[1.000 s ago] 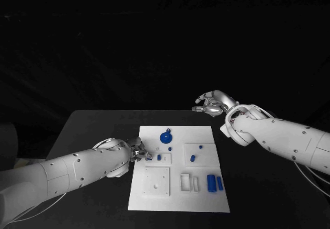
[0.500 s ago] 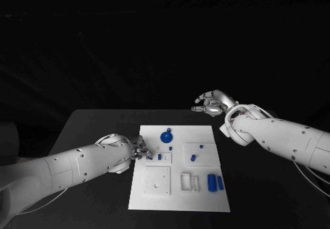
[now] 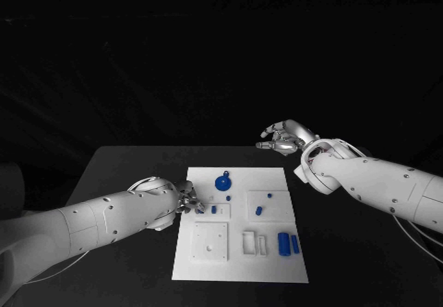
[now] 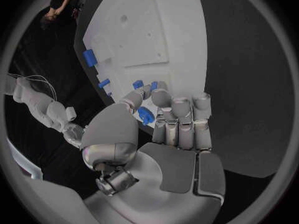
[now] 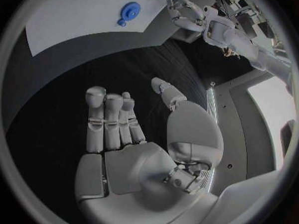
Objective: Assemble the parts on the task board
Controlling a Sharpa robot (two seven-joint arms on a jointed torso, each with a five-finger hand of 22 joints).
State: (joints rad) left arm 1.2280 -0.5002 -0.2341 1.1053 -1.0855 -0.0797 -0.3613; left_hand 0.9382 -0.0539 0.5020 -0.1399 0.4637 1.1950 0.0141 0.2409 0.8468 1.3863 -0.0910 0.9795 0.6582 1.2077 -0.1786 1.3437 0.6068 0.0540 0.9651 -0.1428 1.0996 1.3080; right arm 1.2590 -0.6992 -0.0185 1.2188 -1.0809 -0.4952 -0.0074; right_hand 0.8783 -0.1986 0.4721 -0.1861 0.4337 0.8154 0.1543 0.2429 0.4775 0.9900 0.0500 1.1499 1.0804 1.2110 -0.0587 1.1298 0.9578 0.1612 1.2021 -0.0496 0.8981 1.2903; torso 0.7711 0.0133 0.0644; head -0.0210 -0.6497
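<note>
Room is sitting very dim: background is reading near black, and the dark surface (image 3: 120, 166) is barely separating from it, while the white task board (image 3: 242, 224) and white arms are standing out bright without clipping. Light is seeming to come from above, leaving soft sheen on the left hand (image 4: 168, 129) and its fingers (image 4: 181, 109), with only faint shadows. Both wrist views are bending straight edges hard toward the rim, inside a dark circular frame.

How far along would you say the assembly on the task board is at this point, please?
Early. The round blue part and small blue pegs sit on the task board. The left hand pinches a small blue part at the board's edge. Two blue blocks lie loose; the right hand hangs open, off the board.
</note>
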